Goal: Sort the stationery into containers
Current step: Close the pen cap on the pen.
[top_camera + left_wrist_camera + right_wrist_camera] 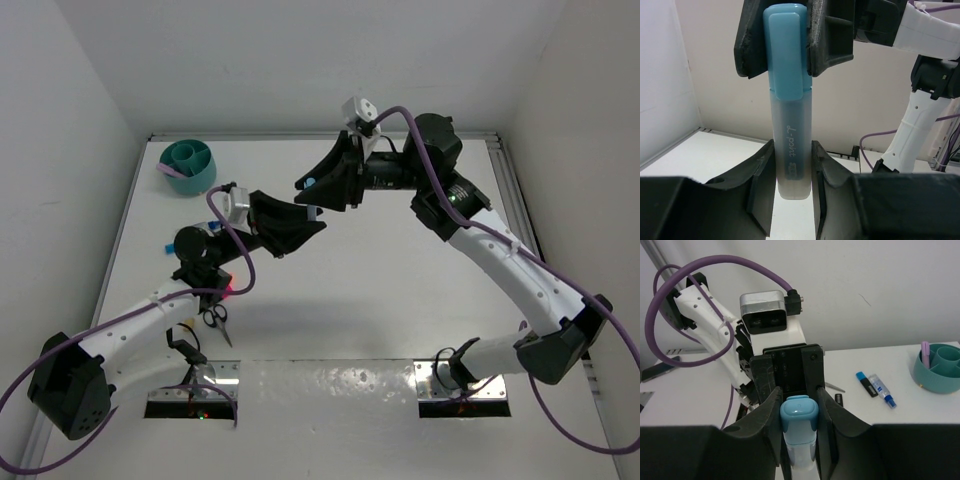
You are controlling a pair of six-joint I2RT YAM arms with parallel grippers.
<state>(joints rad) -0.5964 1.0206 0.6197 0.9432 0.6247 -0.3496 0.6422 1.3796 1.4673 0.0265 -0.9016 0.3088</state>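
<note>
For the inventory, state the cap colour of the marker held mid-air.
Light blue; the marker cap shows best in the left wrist view.

The work surface is a white table. It is matte over most of its area, with a glossy, reflective strip along the near edge. Plain white walls enclose it on three sides: back wall, left wall, right wall. A metal rail runs along the table's right edge. Lighting is even and diffuse; shadows are soft.
</note>
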